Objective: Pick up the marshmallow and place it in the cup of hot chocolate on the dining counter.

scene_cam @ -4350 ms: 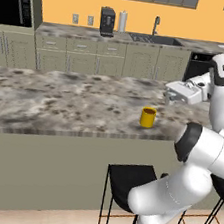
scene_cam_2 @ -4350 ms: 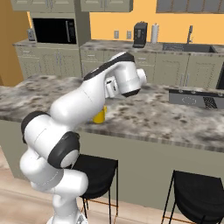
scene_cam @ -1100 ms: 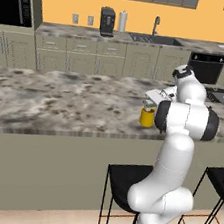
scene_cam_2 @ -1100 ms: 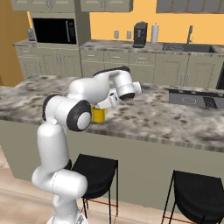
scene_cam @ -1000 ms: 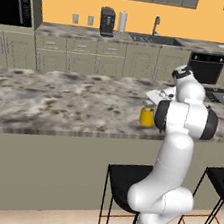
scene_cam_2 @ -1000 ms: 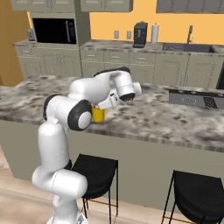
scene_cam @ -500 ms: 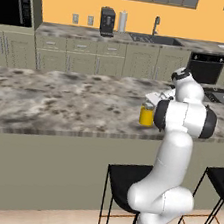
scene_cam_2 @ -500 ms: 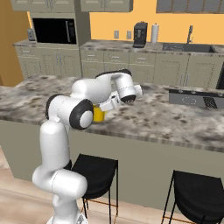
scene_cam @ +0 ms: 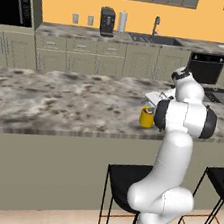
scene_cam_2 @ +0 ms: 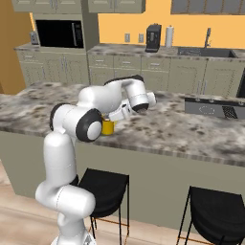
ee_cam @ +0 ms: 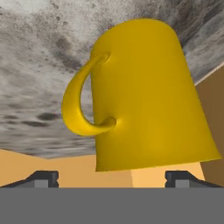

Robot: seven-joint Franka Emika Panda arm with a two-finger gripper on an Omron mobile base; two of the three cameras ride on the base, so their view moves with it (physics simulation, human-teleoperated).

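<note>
The yellow cup of hot chocolate stands on the dining counter near its front edge. My gripper hangs just above and behind the cup, at the end of the bent arm. From the right base view the hand leans over the cup. In the hand view the cup looms very close, handle to the left. The gripper is open, its fingertips wide apart with nothing between them. The marshmallow is hidden.
Black stools stand under the counter's front edge. A cooktop is set into the counter to the right. The back wall counter carries a coffee machine and a sink; a microwave sits at the left.
Since the oldest frames the arm has swung from a raised pose at the right down to the cup. Over the last second it has stayed almost still there.
</note>
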